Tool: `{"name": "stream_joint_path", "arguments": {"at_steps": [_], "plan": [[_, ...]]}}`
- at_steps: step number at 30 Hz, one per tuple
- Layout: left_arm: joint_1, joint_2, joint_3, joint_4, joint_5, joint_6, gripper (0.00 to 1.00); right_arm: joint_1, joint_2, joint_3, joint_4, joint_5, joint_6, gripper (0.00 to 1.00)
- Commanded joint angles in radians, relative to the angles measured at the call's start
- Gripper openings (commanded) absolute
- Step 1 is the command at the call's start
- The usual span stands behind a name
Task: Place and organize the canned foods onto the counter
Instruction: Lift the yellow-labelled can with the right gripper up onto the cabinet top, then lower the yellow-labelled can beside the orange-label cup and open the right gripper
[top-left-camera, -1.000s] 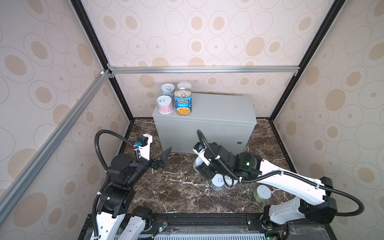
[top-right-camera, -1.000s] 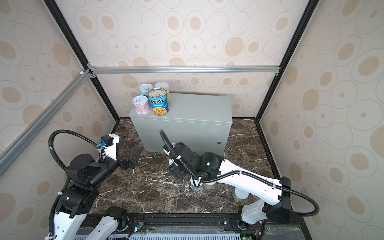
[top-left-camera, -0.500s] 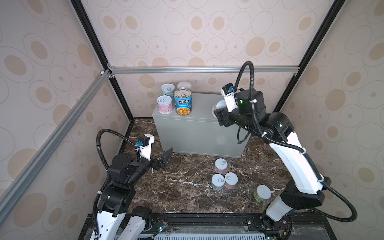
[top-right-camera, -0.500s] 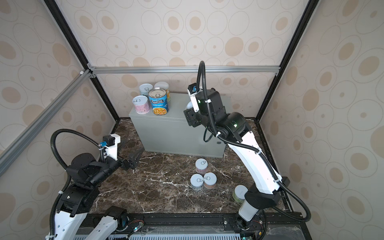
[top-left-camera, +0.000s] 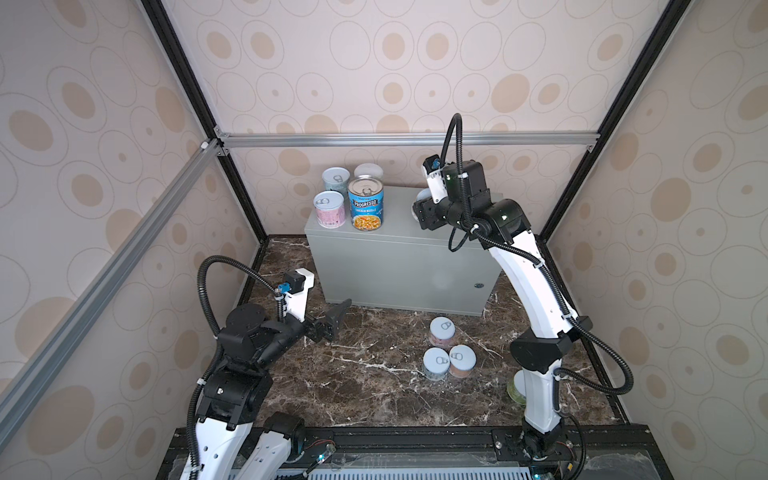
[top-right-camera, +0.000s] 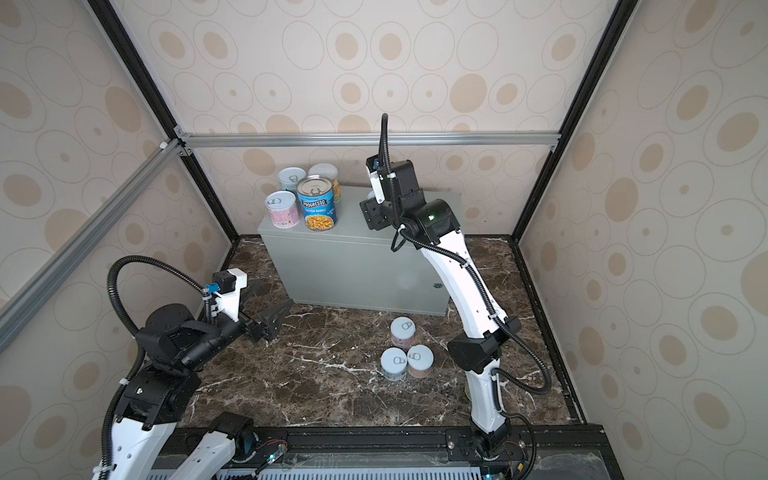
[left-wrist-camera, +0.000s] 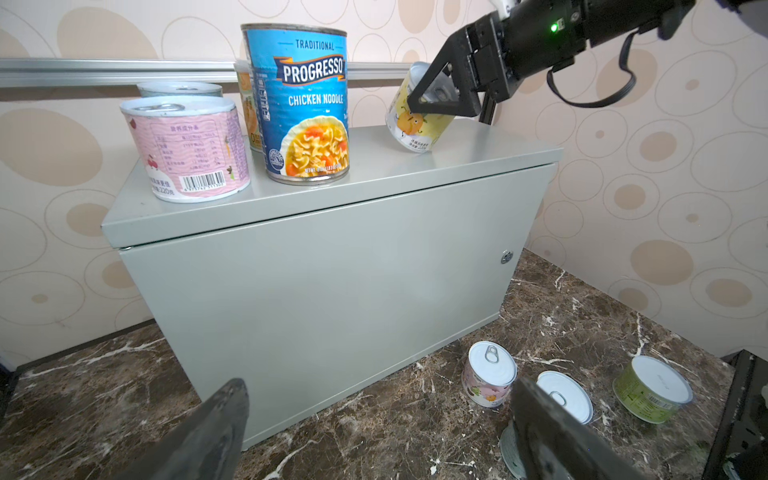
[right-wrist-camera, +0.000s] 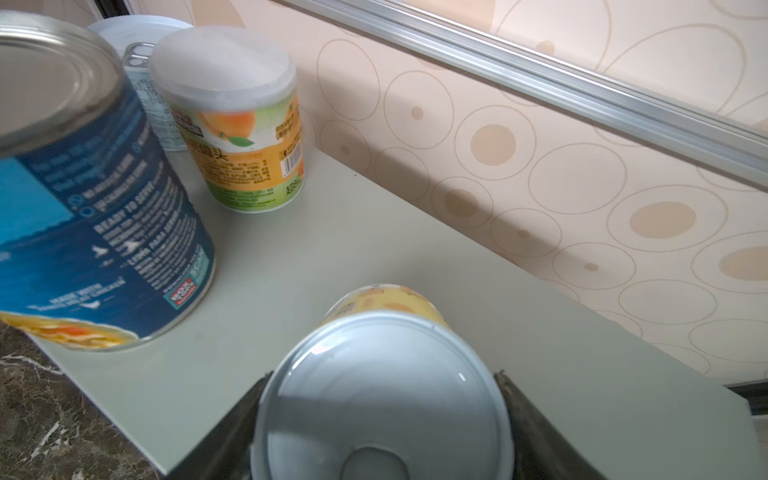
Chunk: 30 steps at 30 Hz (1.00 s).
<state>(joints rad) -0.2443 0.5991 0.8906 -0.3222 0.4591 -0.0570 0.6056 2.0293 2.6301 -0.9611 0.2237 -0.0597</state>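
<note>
Hanging tilted, the yellow can (left-wrist-camera: 417, 129) is pinched by its sides in the right gripper (right-wrist-camera: 380, 415), low over the counter (left-wrist-camera: 332, 266) top, around the middle. Best play: bring it fully upright before letting go, then seat it close beside the Progresso can (left-wrist-camera: 309, 104) at the left end. Down below, the left gripper (top-left-camera: 330, 322) idles wide open, empty.

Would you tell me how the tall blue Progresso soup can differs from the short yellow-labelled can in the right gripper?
The blue Progresso soup can stands free and upright on the grey metal box; the yellow-labelled can is tilted in the jaws of the right gripper. The Progresso can is taller with a bare metal lid; the yellow-labelled can is shorter with a pale lid. Both are cylindrical cans.
</note>
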Motion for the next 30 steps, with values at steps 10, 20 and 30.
{"name": "stream_joint_path", "arguments": {"at_steps": [10, 20, 30], "plan": [[-0.007, 0.099, -0.053, 0.296, 0.117, 0.034, 0.98, -0.062, 0.064, 0.032, 0.178, -0.113, -0.005, 0.94], [-0.007, 0.153, -0.046, 0.311, 0.026, 0.021, 0.98, -0.086, 0.071, 0.010, 0.206, -0.214, 0.007, 1.00], [-0.007, 0.106, -0.049, 0.227, -0.063, 0.048, 0.98, -0.066, -0.049, -0.200, 0.236, -0.167, 0.037, 1.00]]}}
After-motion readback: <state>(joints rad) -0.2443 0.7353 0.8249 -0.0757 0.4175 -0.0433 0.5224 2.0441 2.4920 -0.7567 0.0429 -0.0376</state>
